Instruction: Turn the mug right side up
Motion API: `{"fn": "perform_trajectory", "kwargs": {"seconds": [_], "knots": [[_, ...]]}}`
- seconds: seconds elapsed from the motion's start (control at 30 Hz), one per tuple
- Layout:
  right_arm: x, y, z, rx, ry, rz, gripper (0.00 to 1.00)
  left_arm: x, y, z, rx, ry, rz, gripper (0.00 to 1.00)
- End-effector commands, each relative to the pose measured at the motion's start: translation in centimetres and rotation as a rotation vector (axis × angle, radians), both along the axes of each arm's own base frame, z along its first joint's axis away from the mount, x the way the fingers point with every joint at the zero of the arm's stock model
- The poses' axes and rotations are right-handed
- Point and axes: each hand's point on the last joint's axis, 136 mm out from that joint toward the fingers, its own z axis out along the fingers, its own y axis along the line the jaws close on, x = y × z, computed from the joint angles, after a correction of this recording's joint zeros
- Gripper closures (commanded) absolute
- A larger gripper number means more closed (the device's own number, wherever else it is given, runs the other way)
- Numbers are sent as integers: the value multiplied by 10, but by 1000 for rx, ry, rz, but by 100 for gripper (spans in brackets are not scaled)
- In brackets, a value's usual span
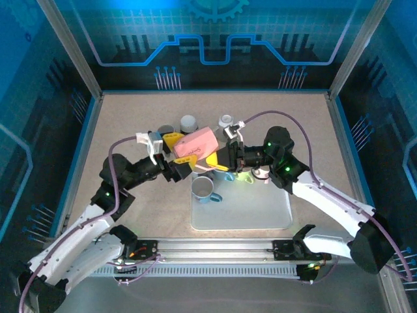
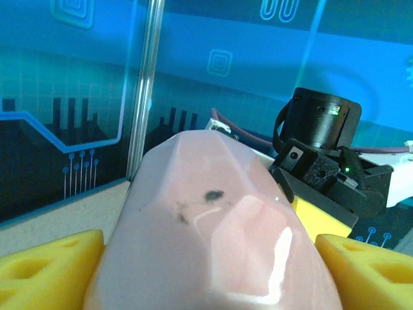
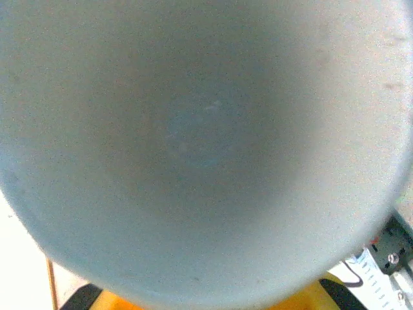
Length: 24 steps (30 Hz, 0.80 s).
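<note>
The pink mug (image 1: 195,145) hangs on its side in the air above the middle of the table. Its mouth faces my right arm. The fingers of my left gripper (image 1: 177,156) stand wide on either side of the mug's body. In the left wrist view the pink wall (image 2: 213,226) lies between the yellow fingertips (image 2: 51,265), with a thin gap at the right one. My right gripper (image 1: 218,160) is shut on the mug's handle. The right wrist view looks into the mug's grey inside (image 3: 200,142), with yellow fingers (image 3: 352,294) at the bottom edge.
A white tray (image 1: 260,212) lies below the mug, with a blue mug (image 1: 204,189) upright at its far left corner. Small grey cups (image 1: 187,122) stand behind, and other small items (image 1: 251,175) sit under the right wrist. Glass walls ring the table.
</note>
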Motion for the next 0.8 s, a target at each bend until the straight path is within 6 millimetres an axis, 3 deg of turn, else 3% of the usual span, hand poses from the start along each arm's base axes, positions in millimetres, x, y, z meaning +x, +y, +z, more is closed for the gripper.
{"fn": "perform_trajectory", "kwargs": {"seconds": [0.0, 0.2, 0.43, 0.63, 0.77], "knots": [[-3, -13, 10, -51, -113, -65, 90, -11, 20, 13, -63, -54, 82, 1], [-10, -45, -14, -326, -291, -192, 100, -19, 38, -8, -54, 91, 142, 1], [-31, -79, -68, -774, -658, -243, 100, -22, 61, -36, 111, 272, 267, 1], [-47, -95, -85, -895, -882, -190, 100, -14, 70, -69, 242, 403, 338, 1], [-51, -110, -99, -973, -901, -196, 100, -11, 75, -79, 246, 386, 373, 1]]}}
